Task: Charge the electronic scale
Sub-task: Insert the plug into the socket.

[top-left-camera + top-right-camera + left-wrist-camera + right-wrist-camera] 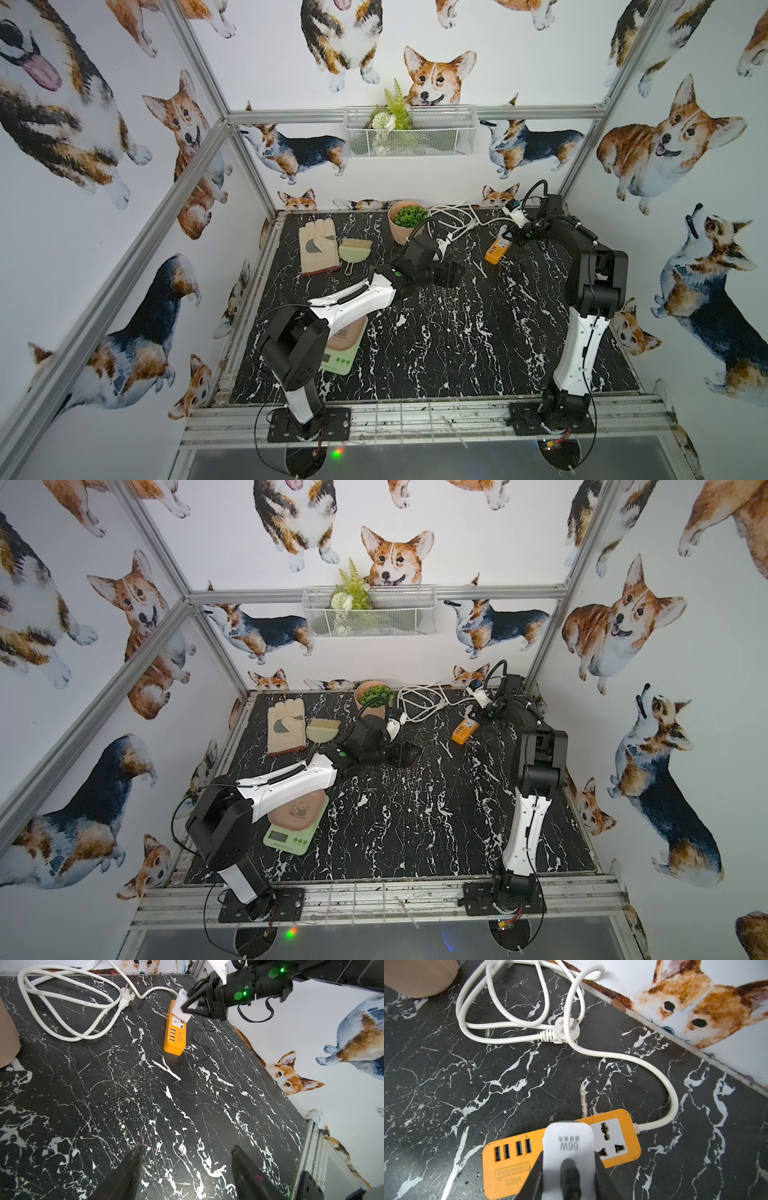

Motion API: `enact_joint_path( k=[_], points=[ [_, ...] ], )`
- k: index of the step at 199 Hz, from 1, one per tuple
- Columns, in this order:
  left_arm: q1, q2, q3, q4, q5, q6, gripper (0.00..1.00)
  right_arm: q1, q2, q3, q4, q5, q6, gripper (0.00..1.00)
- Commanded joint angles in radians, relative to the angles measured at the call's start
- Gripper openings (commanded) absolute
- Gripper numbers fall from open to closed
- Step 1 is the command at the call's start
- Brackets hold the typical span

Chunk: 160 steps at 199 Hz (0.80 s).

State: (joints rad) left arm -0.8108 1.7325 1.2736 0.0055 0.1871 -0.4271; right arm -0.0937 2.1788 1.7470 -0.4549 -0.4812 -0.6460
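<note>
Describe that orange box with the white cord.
The orange power strip is a flat, glossy plastic bar lying on the black marbled table. Its top shows four blue USB ports, a white socket panel and the print S204. A thick white cord leaves one end, coiled, its plug lying loose. The right gripper holds a white charger over it.

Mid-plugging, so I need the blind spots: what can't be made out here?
Both top views: left arm overlaps the electronic scale; its charging port unseen.
Right wrist: charger body hides its prongs; seating in power strip unclear.
Left wrist: thin black cable connector too small.
</note>
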Motion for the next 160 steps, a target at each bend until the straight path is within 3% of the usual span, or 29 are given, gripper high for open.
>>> enact_joint_path(
  k=[1,160],
  points=[
    [0.001,0.005,0.004,0.018,0.014,-0.014,0.7,0.006,-0.005,-0.014,-0.03,-0.04,-0.052,0.0],
    [-0.001,0.001,-0.005,0.044,0.049,-0.046,0.7,-0.007,-0.033,-0.052,-0.091,0.005,-0.132,0.0]
  ],
)
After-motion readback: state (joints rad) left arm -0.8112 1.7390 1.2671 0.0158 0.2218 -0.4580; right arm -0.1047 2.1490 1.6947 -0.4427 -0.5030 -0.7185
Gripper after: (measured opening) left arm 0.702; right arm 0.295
